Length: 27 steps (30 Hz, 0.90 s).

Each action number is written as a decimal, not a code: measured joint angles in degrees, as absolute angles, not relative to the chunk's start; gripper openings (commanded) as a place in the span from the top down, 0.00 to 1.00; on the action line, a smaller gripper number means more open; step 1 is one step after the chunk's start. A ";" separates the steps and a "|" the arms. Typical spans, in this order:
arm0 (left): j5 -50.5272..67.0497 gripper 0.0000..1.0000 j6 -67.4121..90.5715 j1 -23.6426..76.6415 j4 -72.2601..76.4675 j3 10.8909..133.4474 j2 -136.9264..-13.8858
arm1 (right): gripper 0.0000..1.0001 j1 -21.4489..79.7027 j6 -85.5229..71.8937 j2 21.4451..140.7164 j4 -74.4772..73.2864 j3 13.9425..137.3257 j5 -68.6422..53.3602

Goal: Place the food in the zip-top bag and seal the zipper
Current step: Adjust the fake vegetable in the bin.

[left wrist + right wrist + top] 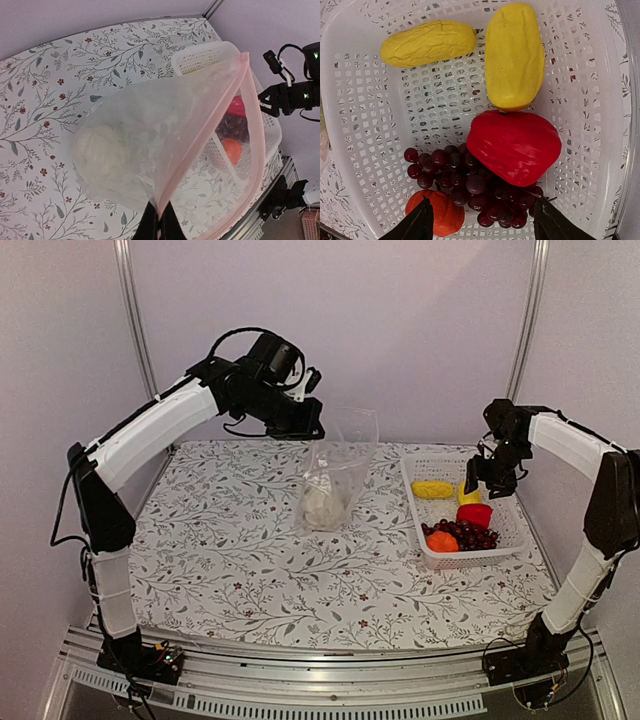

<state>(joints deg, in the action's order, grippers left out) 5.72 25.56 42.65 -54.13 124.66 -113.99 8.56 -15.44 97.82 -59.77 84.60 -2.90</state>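
On the tabletop (220, 540), top view: zip-top bag (340, 465) held upright by left claw (312, 427), mouth open; cream-white piece (322, 506) inside.
Left wrist: that claw clamped shut on the bag's zipper (198, 140) edge.
Right wrist: right claw (482, 225) spread, empty, above basket (365, 130); long yellow piece (514, 55), second yellow piece (427, 42), red piece (515, 147), grapes (465, 182), orange ball (442, 215) inside.
Progress: looks like one in, five left, zipper unsealed.

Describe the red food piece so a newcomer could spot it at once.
On the floral table, find the white mesh basket at the right. The red piece lies inside, between a yellow piece and the grape bunch. It is the only smooth, bright-red lump.
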 measured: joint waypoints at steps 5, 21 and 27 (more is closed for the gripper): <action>6.70 1.00 25.61 42.22 -53.80 124.66 -113.99 | 0.25 7.14 -14.04 98.89 -58.39 84.40 -0.45; 7.97 1.00 25.85 41.58 -53.08 123.04 -113.91 | 0.19 5.41 -13.06 105.65 -55.35 82.19 0.23; 8.43 1.00 26.22 41.45 -52.12 122.13 -113.78 | 0.15 5.32 -13.58 106.34 -54.57 77.58 -5.28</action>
<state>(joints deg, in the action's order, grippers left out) 8.43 26.22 41.45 -52.12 122.13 -113.78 5.32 -13.58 106.34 -54.57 77.58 -5.28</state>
